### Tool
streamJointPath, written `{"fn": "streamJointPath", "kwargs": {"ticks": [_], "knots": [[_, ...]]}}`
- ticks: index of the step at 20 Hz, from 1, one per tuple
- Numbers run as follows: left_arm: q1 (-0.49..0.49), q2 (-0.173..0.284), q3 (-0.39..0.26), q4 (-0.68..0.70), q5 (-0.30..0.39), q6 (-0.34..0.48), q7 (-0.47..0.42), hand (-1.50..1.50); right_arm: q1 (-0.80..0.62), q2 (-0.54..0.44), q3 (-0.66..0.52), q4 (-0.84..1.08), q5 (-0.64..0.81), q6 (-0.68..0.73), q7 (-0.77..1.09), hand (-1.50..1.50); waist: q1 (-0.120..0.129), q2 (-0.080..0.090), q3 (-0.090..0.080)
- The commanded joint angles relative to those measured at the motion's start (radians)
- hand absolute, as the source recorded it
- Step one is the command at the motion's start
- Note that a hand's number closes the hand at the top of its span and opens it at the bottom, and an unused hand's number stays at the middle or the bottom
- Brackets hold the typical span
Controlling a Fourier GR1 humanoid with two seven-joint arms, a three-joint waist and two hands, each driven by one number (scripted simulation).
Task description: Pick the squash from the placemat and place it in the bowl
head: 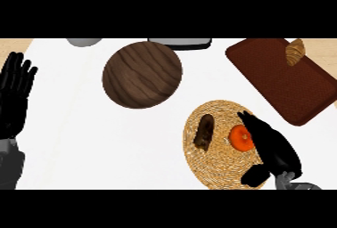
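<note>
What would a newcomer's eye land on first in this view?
Probably the orange squash on the round woven placemat at lower right, with the black right hand against it and a dark brown elongated item beside it. Next, the wooden bowl at upper centre and the reddish-brown tray at upper right. The left hand rests open at the left edge.

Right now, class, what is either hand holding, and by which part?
Nothing is held. The right hand is beside the orange squash; the left hand rests open.
</note>
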Motion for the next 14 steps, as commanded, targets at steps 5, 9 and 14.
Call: {"fn": "streamJointPath", "kwargs": {"ticks": [5, 9, 14], "knots": [[-0.055, -0.034, 0.011, 0.041, -0.058, 0.01, 0.011, 0.0, -0.03, 0.073, -0.008, 0.049, 0.062, 0.023, 0.015, -1.5, -0.002, 0.0, 0.0], [0.035, -0.038, 0.028, -0.098, -0.027, -0.005, 0.063, 0.0, -0.05, 0.061, -0.046, 0.197, 0.082, -0.047, -0.085, -1.5, 0.004, 0.0, 0.0], [-0.034, -0.048, 0.036, 0.063, -0.06, -0.028, -0.022, 0.0, -0.012, 0.086, -0.042, 0.281, 0.132, -0.126, -0.122, -1.5, -0.002, 0.001, 0.0]]}}
